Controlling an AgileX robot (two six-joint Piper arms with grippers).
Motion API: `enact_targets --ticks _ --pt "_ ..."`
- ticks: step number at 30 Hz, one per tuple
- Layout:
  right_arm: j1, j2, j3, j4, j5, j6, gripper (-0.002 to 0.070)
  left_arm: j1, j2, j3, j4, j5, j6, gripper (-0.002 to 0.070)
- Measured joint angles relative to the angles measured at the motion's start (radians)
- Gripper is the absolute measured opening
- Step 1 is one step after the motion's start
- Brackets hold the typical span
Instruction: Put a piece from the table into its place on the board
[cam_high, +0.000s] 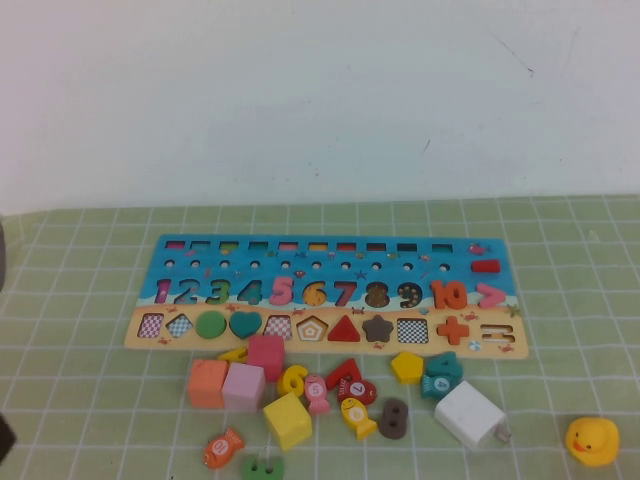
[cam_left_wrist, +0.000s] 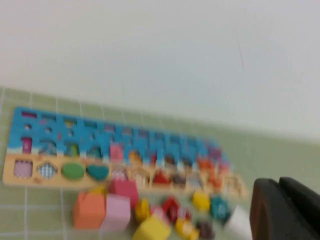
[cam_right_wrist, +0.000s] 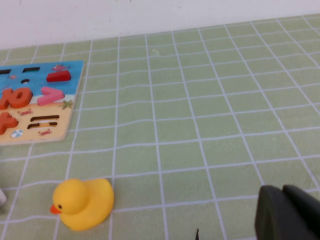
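Note:
The blue and tan puzzle board (cam_high: 460, 262) lies flat at the table's middle, with numbers, shapes and several empty checkered slots such as a square slot (cam_high: 412, 330). Loose pieces lie in front of it: an orange cube (cam_high: 207, 383), a pink cube (cam_high: 243, 387), a yellow cube (cam_high: 287, 420), a yellow pentagon (cam_high: 406, 367), a red 7 (cam_high: 343, 374) and a brown 8 (cam_high: 393, 418). The left gripper (cam_left_wrist: 285, 210) hangs above and to the left of the pieces, holding nothing that shows. The right gripper (cam_right_wrist: 287, 212) is over bare cloth right of the board. Only a bit of the left gripper shows in the high view.
A yellow rubber duck (cam_high: 592, 441) sits at the front right; it also shows in the right wrist view (cam_right_wrist: 82, 202). A white block (cam_high: 471, 415) lies beside the pieces. An orange fish (cam_high: 223, 448) and a green piece (cam_high: 262, 467) lie near the front edge. A white wall stands behind the green checked cloth.

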Motion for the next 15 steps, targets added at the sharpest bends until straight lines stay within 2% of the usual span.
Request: enact_targets --ticks 4,7,12,15 --pt "0.000 0.000 0.000 -0.001 0.000 0.000 -0.0001 -0.005 0.202 -0.202 0.019 0.248 0.182 -0.0001" --pt "0.000 0.000 0.000 -0.001 0.000 0.000 -0.0001 -0.007 0.357 -0.316 0.026 0.361 0.313 -0.0001" --pt "0.000 0.000 0.000 -0.001 0.000 0.000 -0.0001 -0.031 0.572 -0.402 0.100 0.391 0.430 -0.0001" --pt "0.000 0.000 0.000 -0.001 0.000 0.000 -0.0001 -0.090 0.706 -0.420 0.165 0.391 0.437 -0.0001"
